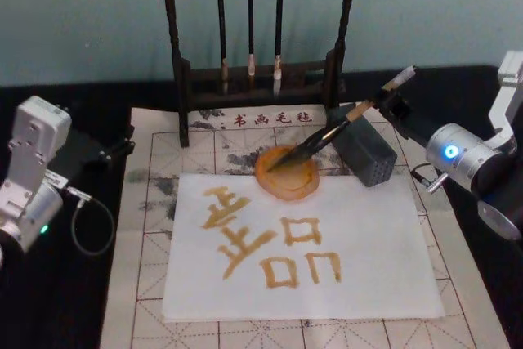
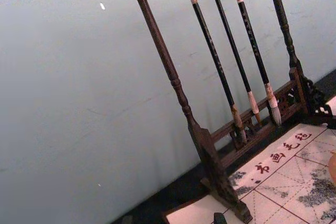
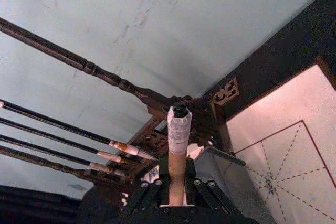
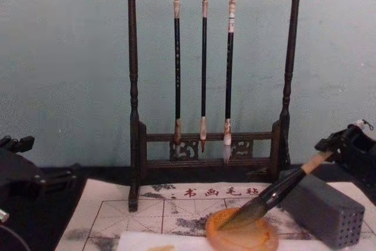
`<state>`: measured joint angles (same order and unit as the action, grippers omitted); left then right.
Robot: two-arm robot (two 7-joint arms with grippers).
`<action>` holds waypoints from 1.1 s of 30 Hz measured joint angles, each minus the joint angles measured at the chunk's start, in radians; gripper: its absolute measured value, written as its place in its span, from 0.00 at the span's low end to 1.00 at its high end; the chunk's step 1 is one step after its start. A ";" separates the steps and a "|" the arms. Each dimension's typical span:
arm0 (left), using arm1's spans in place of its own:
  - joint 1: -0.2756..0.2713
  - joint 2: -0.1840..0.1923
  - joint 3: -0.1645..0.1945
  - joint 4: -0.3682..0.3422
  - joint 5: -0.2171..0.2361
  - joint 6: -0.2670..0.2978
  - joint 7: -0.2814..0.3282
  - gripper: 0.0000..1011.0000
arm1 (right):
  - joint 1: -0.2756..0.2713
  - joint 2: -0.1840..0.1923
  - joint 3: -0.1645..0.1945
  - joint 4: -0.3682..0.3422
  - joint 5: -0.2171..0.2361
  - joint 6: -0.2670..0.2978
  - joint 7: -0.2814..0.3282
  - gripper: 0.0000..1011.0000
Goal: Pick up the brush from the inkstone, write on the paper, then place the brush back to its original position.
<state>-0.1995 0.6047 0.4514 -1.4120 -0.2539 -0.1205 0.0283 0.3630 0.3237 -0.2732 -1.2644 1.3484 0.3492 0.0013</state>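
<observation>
The brush lies slanted, its dark bristles resting in the round amber inkstone and its white end cap up at the right. My right gripper is shut on the tan upper handle, which stands between the fingers in the right wrist view. From the chest the brush slopes down into the inkstone. The white paper lies just in front of the dish and carries amber brush-written characters. My left gripper is parked at the left, beside the mat.
A grey block with small holes sits right of the inkstone, under the brush handle. A dark wooden rack with three thin hanging brushes stands behind. A gridded felt mat underlies everything on the black table.
</observation>
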 joint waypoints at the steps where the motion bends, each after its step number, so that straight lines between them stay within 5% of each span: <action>1: 0.000 0.000 0.000 0.000 0.000 0.000 0.000 0.99 | 0.001 0.000 -0.002 0.002 0.002 -0.001 0.000 0.18; 30: 0.000 0.000 0.000 0.000 0.000 0.000 0.000 0.99 | 0.016 0.013 -0.032 0.021 0.034 -0.014 -0.013 0.18; 33: 0.000 0.000 0.000 0.000 0.000 0.000 0.000 0.99 | 0.016 0.012 -0.031 0.021 0.034 -0.013 -0.013 0.25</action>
<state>-0.1995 0.6047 0.4514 -1.4120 -0.2539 -0.1205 0.0283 0.3787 0.3362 -0.3045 -1.2438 1.3829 0.3359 -0.0118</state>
